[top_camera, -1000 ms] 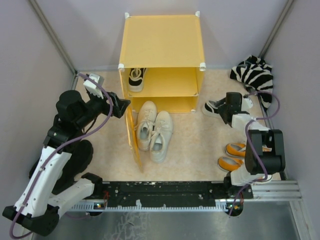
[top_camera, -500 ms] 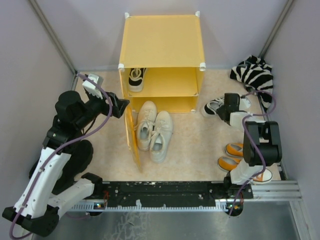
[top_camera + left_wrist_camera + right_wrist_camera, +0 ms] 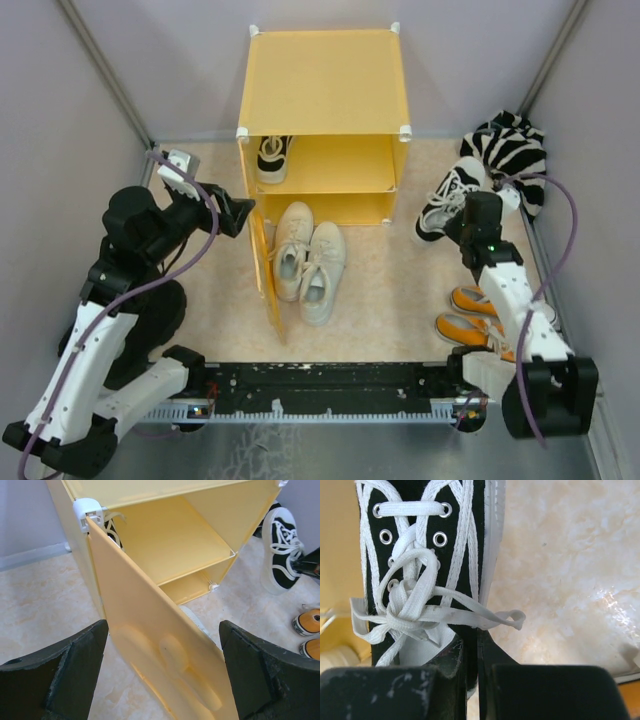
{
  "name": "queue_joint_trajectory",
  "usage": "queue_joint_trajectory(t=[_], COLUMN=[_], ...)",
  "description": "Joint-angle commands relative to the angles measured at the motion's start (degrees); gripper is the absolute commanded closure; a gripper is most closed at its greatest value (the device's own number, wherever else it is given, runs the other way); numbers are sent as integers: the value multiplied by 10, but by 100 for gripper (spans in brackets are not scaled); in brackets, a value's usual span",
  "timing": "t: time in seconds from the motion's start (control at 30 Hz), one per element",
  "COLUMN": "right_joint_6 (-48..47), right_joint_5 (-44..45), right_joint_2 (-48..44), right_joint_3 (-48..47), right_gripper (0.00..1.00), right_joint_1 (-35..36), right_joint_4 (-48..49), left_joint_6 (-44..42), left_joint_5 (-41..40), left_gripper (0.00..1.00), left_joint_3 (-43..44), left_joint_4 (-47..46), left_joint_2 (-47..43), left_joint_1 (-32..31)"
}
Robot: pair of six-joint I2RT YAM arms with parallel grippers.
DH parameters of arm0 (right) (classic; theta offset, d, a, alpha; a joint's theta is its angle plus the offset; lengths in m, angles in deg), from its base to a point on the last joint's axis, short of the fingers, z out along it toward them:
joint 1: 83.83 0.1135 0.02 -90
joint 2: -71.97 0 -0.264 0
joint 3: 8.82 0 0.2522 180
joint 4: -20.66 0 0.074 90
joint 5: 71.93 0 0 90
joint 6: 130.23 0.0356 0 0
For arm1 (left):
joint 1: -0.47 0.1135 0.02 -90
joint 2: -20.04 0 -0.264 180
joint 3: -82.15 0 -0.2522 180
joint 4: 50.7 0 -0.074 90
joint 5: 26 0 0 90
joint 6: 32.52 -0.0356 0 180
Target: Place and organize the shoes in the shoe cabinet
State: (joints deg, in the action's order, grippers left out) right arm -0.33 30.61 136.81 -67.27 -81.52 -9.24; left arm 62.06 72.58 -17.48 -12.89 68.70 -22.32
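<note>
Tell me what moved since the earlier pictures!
The right hand, shut on the black sneaker, tipped it up and swung its toe toward the zebra bundle, while that arm's elbow dropped back toward the near edge. The left hand barely shifted by the open door. The shoe cabinet, the off-white pair, the orange pair and the sneaker on the shelf stayed put.

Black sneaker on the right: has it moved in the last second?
Yes. The black sneaker, held by the right gripper, has swung away from the shoe cabinet toward the zebra-striped bundle.
</note>
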Motion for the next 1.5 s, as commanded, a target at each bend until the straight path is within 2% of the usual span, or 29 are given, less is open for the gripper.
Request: queue_joint_trajectory(t=[0.0, 0.07, 0.27, 0.47, 0.57, 0.7, 0.87, 0.97, 1.23, 1.47], right_joint_6=[-44, -41, -28, -57, -89, -101, -84, -75, -91, -79], right_joint_5=[43, 38, -50, -116, -168, -206, -88, -70, 14, 68], right_joint_2=[-142, -188, -268, -278, -264, -232, -137, -81, 27, 167], right_joint_3=[-11, -7, 2, -37, -62, -99, -170, -190, -254, -365], right_gripper=[100, 100, 100, 100, 100, 100, 100, 100, 100, 100], right_joint_1=[40, 57, 95, 112, 116, 159, 336, 391, 398, 397], right_joint_4=[-100, -146, -259, -345, -357, -334, -297, -216, -34, 73], left_joint_6=[-4, -4, -1, 1, 4, 8, 6, 4, -3, -1], left_joint_5=[0, 2, 3, -7, -7, -10, -15, -17, -27, -15], left_gripper=[2, 2, 2, 2, 2, 2, 2, 2, 2, 2], left_joint_3=[1, 0, 0, -2, -7, -9, 1, 3, 17, 35], left_joint_4=[-6, -7, -10, -9, -9, -8, 0, 8, 40, 50], left_joint_2=[-11, -11, -9, -13, -17, -20, -24, -30, -52, -55], left_joint_1=[-2, -2, -2, -2, -2, -2, -2, -2, -2, -2])
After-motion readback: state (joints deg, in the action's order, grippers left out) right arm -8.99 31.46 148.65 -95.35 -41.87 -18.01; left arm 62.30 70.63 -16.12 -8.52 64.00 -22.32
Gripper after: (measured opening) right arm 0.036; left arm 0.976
